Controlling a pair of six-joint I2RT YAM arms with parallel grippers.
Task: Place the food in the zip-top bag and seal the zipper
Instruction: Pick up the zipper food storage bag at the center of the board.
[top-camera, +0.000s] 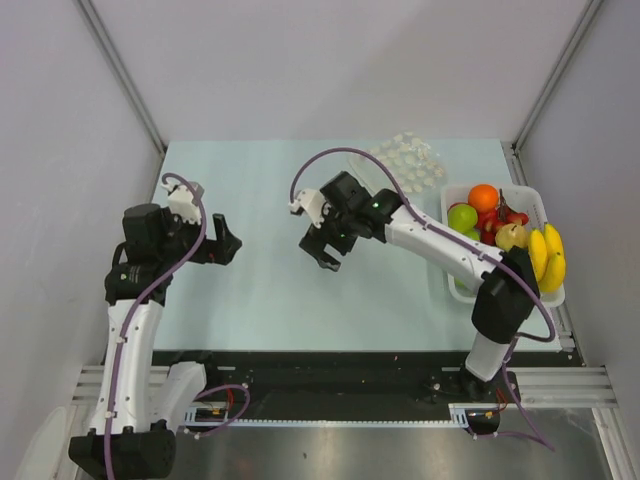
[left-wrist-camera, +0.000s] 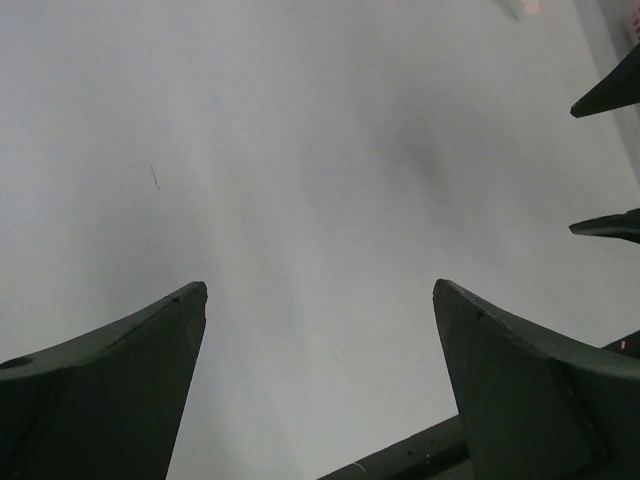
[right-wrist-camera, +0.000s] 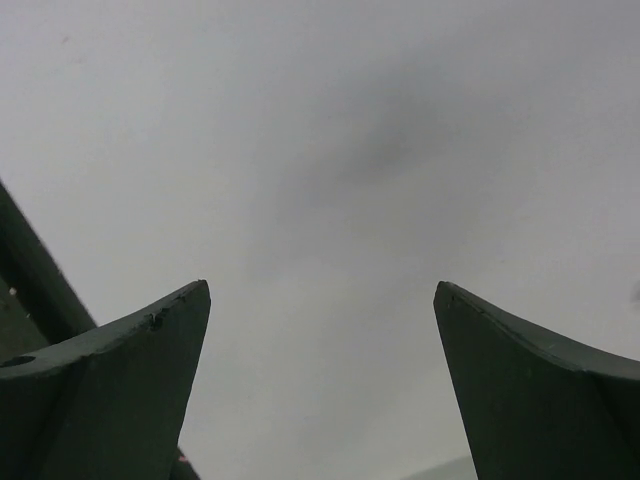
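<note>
Both arms' jaws are held wide and empty, and the food (top-camera: 484, 197) is piled in a basket (top-camera: 527, 189) near the zip-top bag (top-camera: 407, 158).

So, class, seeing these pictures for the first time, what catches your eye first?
The bright toy fruit heaped in the white basket at the right edge of the table stands out. The clear dotted bag lies at the far edge. The left claw and right claw hang open mid-table.

The bench (top-camera: 260, 300) is smooth, matt and pale; the zip-top bag (top-camera: 405, 158) is clear, glossy plastic; the basket (top-camera: 524, 189) is white plastic.
</note>
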